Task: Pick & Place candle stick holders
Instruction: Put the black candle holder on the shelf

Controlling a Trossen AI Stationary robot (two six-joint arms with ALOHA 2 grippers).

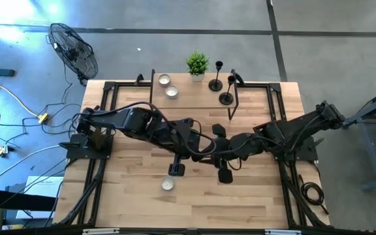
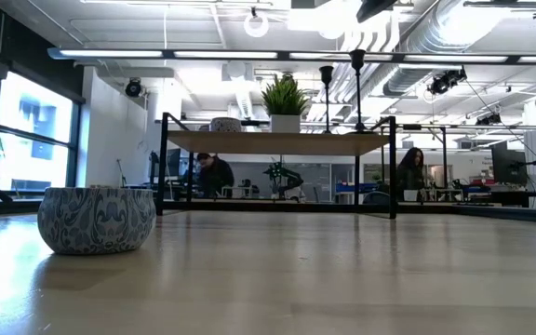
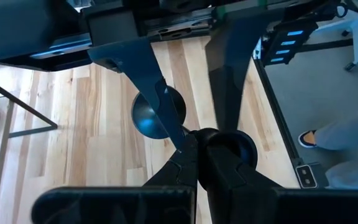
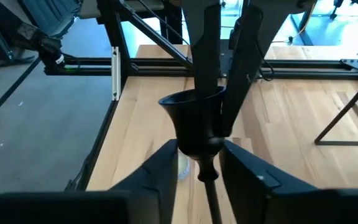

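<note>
Hanging tilted at frame centre above the desk (image 1: 253, 196), 1 candlestick holder (image 4: 194, 121) is clamped by the left tool (image 3: 194, 140) as the right tool (image 4: 204, 152) closes around it.

plant (image 1: 197, 63) on shelf (image 1: 181, 98) | two holders (image 1: 226, 98) right of it

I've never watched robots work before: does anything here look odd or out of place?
One thing: a candlestick holder hangs tilted above the table, clamped by the left gripper as the right gripper closes around it, while two others stand upright on the shelf.
</note>
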